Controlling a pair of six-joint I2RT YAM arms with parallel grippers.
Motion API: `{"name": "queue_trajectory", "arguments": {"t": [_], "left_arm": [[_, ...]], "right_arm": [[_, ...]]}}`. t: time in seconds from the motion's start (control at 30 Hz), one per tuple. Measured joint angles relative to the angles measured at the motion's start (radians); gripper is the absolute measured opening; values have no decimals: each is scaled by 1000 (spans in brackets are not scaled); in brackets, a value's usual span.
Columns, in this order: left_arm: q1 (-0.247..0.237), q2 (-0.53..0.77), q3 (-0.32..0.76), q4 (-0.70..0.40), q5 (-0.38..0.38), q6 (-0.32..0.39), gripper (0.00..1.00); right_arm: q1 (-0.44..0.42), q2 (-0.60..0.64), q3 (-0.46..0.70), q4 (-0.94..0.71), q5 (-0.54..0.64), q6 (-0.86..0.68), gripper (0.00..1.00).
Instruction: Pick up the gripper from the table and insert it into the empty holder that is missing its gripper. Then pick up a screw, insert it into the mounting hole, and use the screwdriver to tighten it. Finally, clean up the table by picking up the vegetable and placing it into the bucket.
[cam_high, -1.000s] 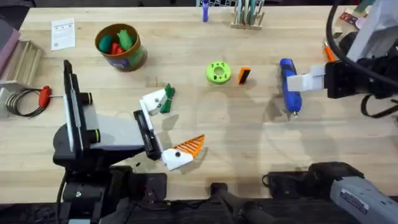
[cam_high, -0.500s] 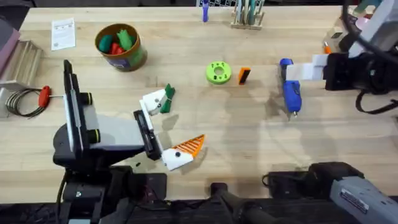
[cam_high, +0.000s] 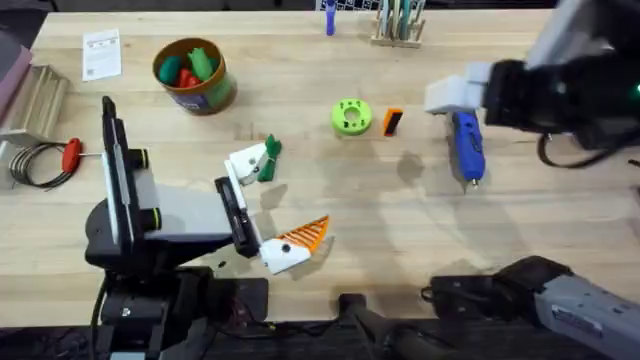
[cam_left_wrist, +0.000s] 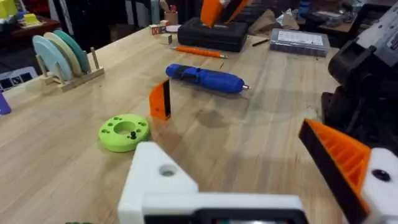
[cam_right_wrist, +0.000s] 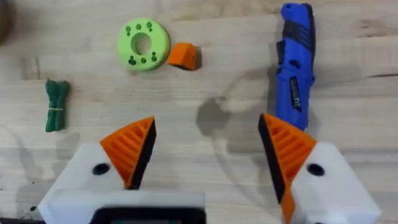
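The orange-and-black gripper block (cam_high: 392, 121) (cam_right_wrist: 183, 56) (cam_left_wrist: 160, 99) stands on the table beside a lime-green disc (cam_high: 350, 116). The blue screwdriver (cam_high: 465, 145) (cam_right_wrist: 297, 68) lies to its right. The holder is the bare white finger of my left gripper. The dark green vegetable (cam_high: 270, 158) (cam_right_wrist: 56, 106) lies by my left gripper (cam_high: 288, 195) (cam_left_wrist: 249, 180), which is open and empty. My right gripper (cam_high: 455, 95) (cam_right_wrist: 208, 155) hovers open above the table, between the block and the screwdriver. The bucket (cam_high: 192, 75) stands far left. A black screw sits in the disc.
The bucket holds green and red toy foods. A paper card (cam_high: 102, 52) lies at the far left. A red-handled tool with a cable (cam_high: 70, 155) and grey trays (cam_high: 40, 95) sit at the left edge. A black case (cam_left_wrist: 211, 34) lies beyond the screwdriver.
My right arm has swung in from the right edge, leftward and farther from the bases, to above the screwdriver's top end. The left arm and the objects have not moved.
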Motion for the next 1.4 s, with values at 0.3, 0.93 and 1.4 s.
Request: {"name": "queue_trajectory", "arguments": {"t": [0.3, 0.93, 1.4], "left_arm": [[0, 0, 0, 0, 0, 0, 985], [0, 0, 0, 0, 3, 0, 986], [0, 0, 0, 0, 3, 0, 986]], "right_arm": [[176, 340, 325, -179, 140, 115, 993], [165, 708, 523, -219, 102, 188, 992], [70, 820, 523, -217, 2, 213, 983]]}}
